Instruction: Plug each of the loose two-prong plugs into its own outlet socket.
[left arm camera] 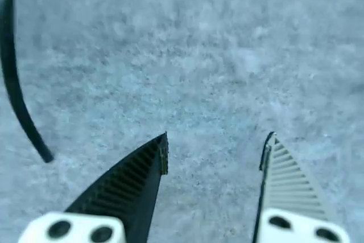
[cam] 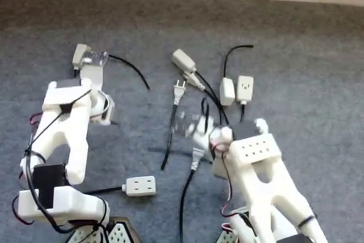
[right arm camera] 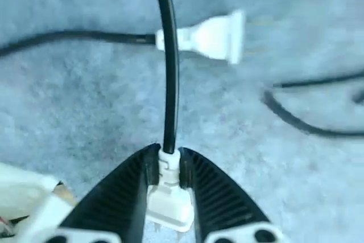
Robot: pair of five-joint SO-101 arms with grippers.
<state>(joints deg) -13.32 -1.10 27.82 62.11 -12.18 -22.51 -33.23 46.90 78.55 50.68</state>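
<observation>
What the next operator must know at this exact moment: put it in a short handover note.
Left gripper: open and empty, over the grey carpet, beside a black cable.
Right gripper: shut on a white plug, whose cable runs away from it.
A two-prong plug lies loose mid-carpet, prongs bare.
A white outlet block lies near the left arm's base; a second outlet lies beyond the right arm.
Done: no plug visibly seated in either of these.
Left: seat the held plug, then the loose ones.

Left gripper (left arm camera: pixel 217 138) agape, right (right arm camera: pixel 169 152) seemingly clamped
</observation>
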